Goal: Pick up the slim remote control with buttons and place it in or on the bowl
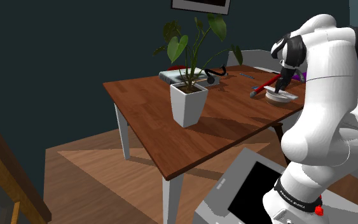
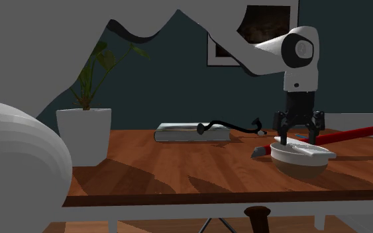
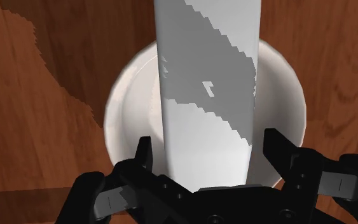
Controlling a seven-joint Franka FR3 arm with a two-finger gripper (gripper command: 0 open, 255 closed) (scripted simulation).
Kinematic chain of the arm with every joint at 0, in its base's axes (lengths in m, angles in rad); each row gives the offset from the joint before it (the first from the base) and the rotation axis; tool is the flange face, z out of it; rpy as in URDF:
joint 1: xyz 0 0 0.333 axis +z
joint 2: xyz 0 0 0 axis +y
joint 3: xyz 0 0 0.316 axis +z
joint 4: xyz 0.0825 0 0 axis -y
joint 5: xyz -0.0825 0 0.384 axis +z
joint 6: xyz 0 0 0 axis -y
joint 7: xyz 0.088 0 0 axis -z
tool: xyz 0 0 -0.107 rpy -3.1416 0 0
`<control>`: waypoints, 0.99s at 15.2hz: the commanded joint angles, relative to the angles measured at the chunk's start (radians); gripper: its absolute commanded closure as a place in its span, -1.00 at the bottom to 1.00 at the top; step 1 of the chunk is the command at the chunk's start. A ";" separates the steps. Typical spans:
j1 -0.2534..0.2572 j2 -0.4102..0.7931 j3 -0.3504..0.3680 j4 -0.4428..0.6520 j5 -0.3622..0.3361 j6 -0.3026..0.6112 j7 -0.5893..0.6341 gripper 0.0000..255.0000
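The remote (image 3: 209, 89) is drawn as a plain white slab, with no buttons made out. It is laid flat across the white bowl (image 3: 121, 95), and both ends are carried past the rim. The gripper (image 3: 209, 149) is held just above it. The fingers (image 3: 144, 156) are spread, one on each side of the slab, and a thin gap is seen at both edges, so nothing is gripped.

In the wrist view, that clearance is given from above, along with the dark wooden table (image 3: 44, 127) around the bowl and a jagged shadow band across the slab.

In the second exterior view, the side profile is added. The bowl (image 2: 297, 165) is seen as shallow and rounded, and the remote (image 2: 311, 151) is perched on its rim and tilted slightly. The gripper (image 2: 299, 138) is pointed straight down over it, with the finger tips close to the slab's height. Behind the bowl, a red-handled tool (image 2: 350, 134) is laid on the table (image 2: 198, 165). A flat book (image 2: 193, 132) with a black cable (image 2: 231, 126) on it is set further towards that view's left. A framed picture (image 2: 251, 33) is hung on the dark wall.

In the shoulder view, the layout is given. The bowl (image 1: 276, 100) is placed near the table (image 1: 234, 121) edge closest to the white arm (image 1: 323, 95). The gripper (image 1: 283, 86) is over the bowl. The potted plant (image 1: 188, 102) is stood well apart, towards that view's left.
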 commanded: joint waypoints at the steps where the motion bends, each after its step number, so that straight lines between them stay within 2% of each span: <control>1: 0.000 0.000 0.000 0.000 0.000 0.000 0.000 -1.00; 3: 0.000 0.000 0.000 0.000 0.000 0.000 0.000 -1.00; 7: -0.007 -0.022 -0.009 0.097 -0.016 -0.114 0.013 -1.00; 15: -0.007 -0.022 -0.010 0.097 -0.016 -0.114 0.013 -1.00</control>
